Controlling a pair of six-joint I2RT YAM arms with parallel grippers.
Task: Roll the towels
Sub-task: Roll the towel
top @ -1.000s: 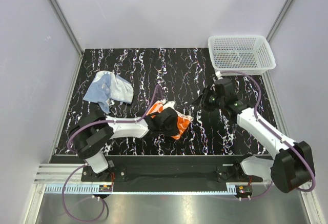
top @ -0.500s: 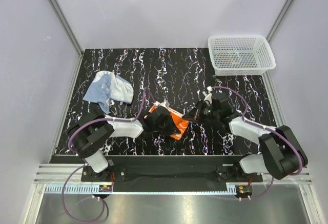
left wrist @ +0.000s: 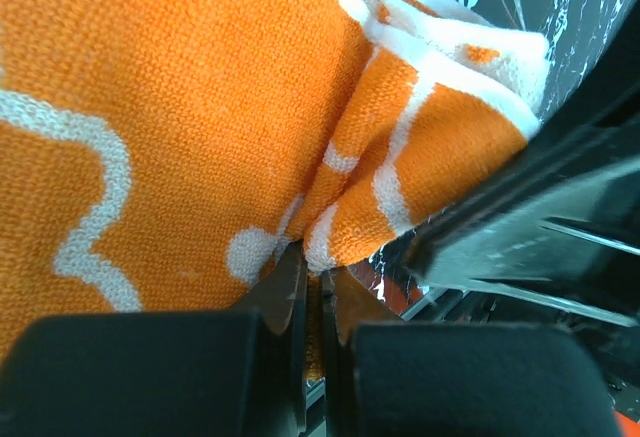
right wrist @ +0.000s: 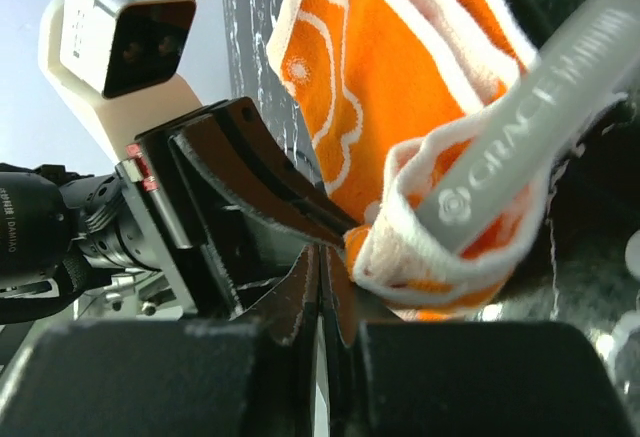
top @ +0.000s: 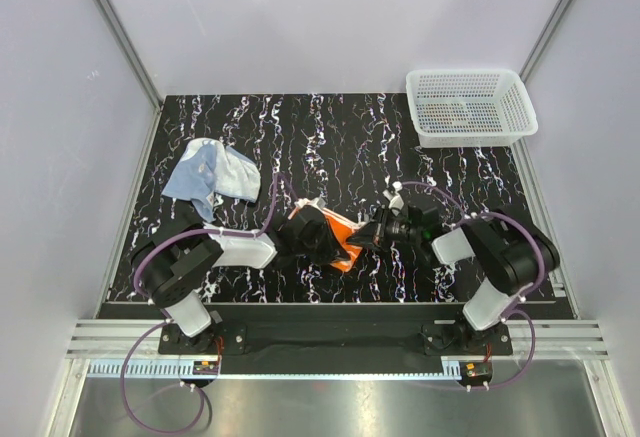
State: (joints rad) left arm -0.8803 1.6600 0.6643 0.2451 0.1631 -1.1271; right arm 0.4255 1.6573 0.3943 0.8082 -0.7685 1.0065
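A grey ribbon tag (right wrist: 520,127) sewn into the white hem of the orange towel (top: 347,242) carries pale capitals. "GRACE" and the start of a second word can be read, with a small round logo before them. Tiny lettering on the dark motor housing at the left of the right wrist view is too small to read surely.

A second ago the right arm reached up the bench (top: 330,137) toward the white mesh basket (top: 527,117), with its jaws partly apart. It has since folded back low and swung in to the middle. The right gripper (top: 364,239) now meets the towel from the right, its jaws drawn together to a thin slit. Less of the orange towel shows than before: the white-edged flap on its right is now covered. The blue-grey towel (top: 212,172) lies crumpled at the far left, where it was.

The orange towel sits near the middle of the bench toward the near edge, between the two grippers. The left gripper (top: 330,245) comes at it from the left, jaws closed on a fold of the cloth that runs down between the tips in the left wrist view. The towel's hemmed corner touches the right jaws' tips, but no cloth is caught there.
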